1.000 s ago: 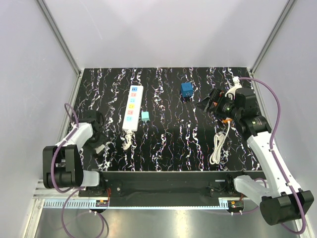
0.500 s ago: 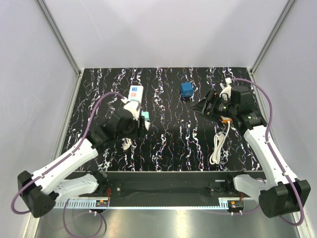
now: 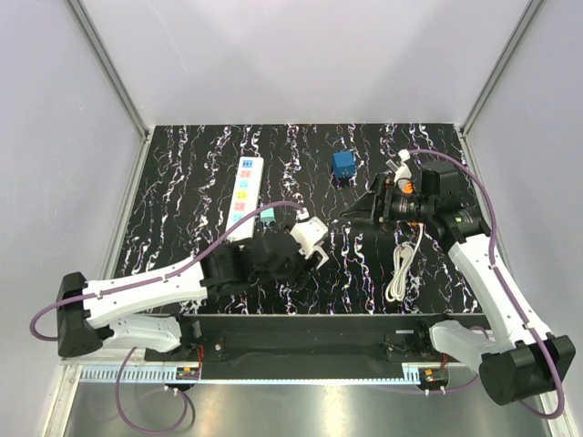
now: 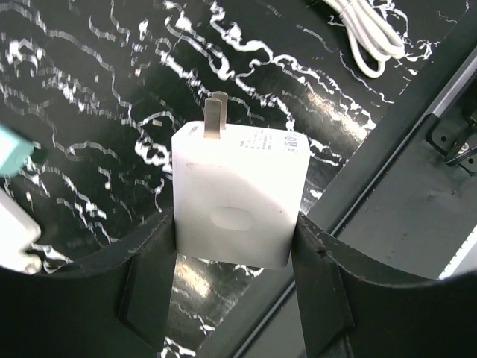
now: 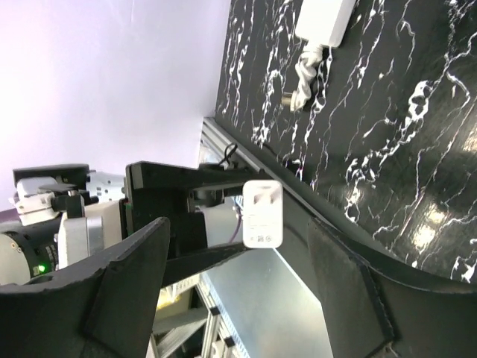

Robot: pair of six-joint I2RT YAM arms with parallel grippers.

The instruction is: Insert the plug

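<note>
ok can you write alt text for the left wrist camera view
The left pincer grips a white charger, its two metal prongs pointing away over a black marbled table. A bundled white cable lies at the top right.

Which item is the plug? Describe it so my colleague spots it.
On the black marbled table, find the left gripper near the front centre. Its jaws pinch a white square charger with two flat prongs, unlike the long power strip or the coiled white cable.
</note>
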